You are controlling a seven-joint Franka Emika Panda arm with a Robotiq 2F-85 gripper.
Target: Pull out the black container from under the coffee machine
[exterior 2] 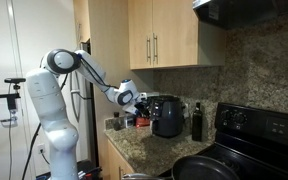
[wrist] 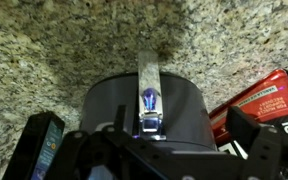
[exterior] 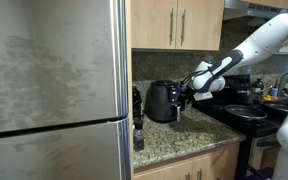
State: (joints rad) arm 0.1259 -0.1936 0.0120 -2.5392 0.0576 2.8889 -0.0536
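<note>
my claw (exterior: 183, 93) hangs just beside the coffee machine (exterior: 162, 101), level with its upper half, on the side away from the fridge (exterior: 54, 90). in the wrist view the two fingers (wrist: 252, 135) sit far apart at either side of the frame, so the claw is spread wide and grips nothing. the machine's rounded black body lies straight ahead of it, between the fingers, with a silver strip (wrist: 147, 80) running down its middle. from these angles i cannot tell whether the fingertips touch the machine or stop just short.

the black container under the machine is too dark for me to tell apart from the machine's body in any view. the machine itself stands on the speckled stone worktop (exterior: 174, 138), close to the wall.

off to one side of the claw lies a red box (wrist: 264, 100). on the opposite side is a dark thing with a coloured label. beyond the machine from the claw, in an exterior view, a dark bottle (exterior 2: 196, 121) stands, and then the stove (exterior 2: 254, 125).
</note>
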